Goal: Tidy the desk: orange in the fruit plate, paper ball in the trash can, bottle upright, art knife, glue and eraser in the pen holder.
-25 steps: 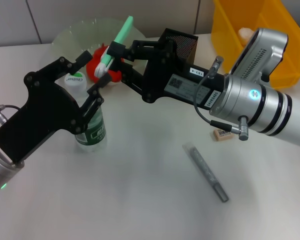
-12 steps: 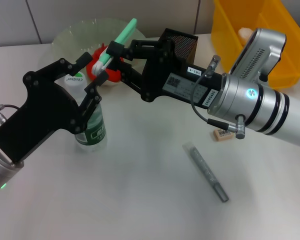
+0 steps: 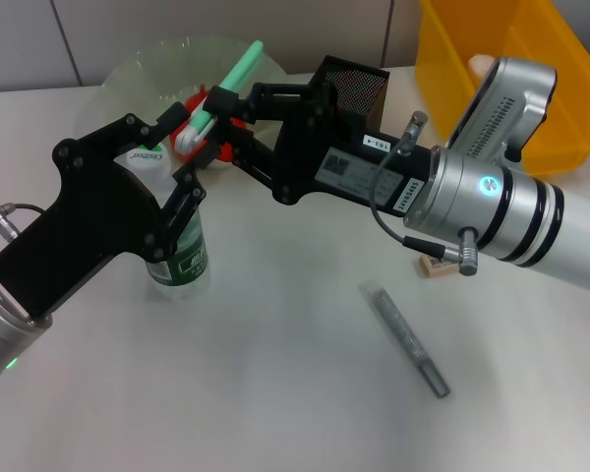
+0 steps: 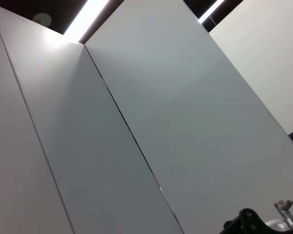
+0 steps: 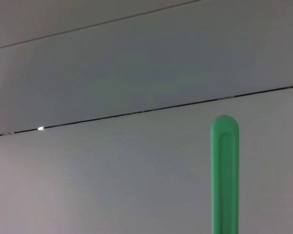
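Observation:
The bottle [image 3: 180,254] stands upright on the desk. My left gripper [image 3: 182,152] is open, its fingers on either side of the art knife's white end. My right gripper [image 3: 211,124] is shut on the green-and-white art knife [image 3: 238,65], held up over the near rim of the fruit plate [image 3: 147,67]; the knife's green end [image 5: 224,175] shows in the right wrist view. The orange [image 3: 234,130] lies at the plate, mostly hidden behind the fingers. The grey glue stick [image 3: 408,337] lies on the desk. The eraser [image 3: 435,266] peeks out under my right arm. A paper ball [image 3: 482,66] lies in the trash can [image 3: 560,69].
The pen holder [image 3: 359,84] stands behind my right arm, between the plate and the yellow can. The left wrist view shows only wall panels and a bit of an arm [image 4: 256,224].
My right gripper has carried the art knife a little to the left, toward the plate. The left gripper has closed a little while the bottle stayed put.

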